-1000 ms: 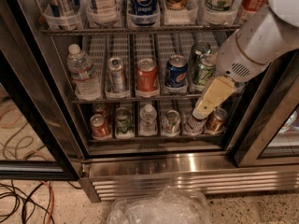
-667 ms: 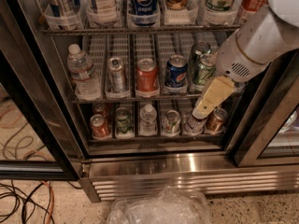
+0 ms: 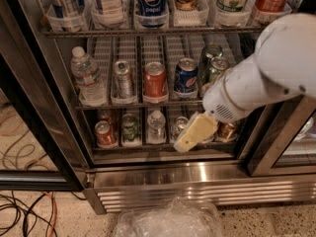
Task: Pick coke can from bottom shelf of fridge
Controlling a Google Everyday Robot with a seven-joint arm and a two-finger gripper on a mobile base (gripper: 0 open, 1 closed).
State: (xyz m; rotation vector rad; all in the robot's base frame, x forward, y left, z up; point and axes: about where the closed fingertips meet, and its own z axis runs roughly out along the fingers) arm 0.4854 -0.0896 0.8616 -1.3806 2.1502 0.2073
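The fridge (image 3: 197, 177) stands open, with a steel base grille and wire racks of drinks. The coke can (image 3: 104, 134), small, red and silver-topped, stands at the far left front of the bottom shelf (image 3: 148, 147), with another reddish can just behind it. My gripper (image 3: 181, 144), cream-coloured on a white arm, hangs in front of the bottom shelf's right half. It is well to the right of the coke can and apart from it, and it covers part of a silver can (image 3: 179, 125).
On the bottom shelf are a green can (image 3: 130, 128), a small water bottle (image 3: 156, 125) and a copper can (image 3: 228, 131). The rack above holds a red-orange can (image 3: 155, 80) and a Pepsi can (image 3: 186, 77). Black door frames flank the opening. A plastic bag (image 3: 168, 221) and cables (image 3: 24, 211) lie on the floor.
My gripper has moved left and down, from in front of the bottom shelf's right end toward its middle. The cans have not moved.
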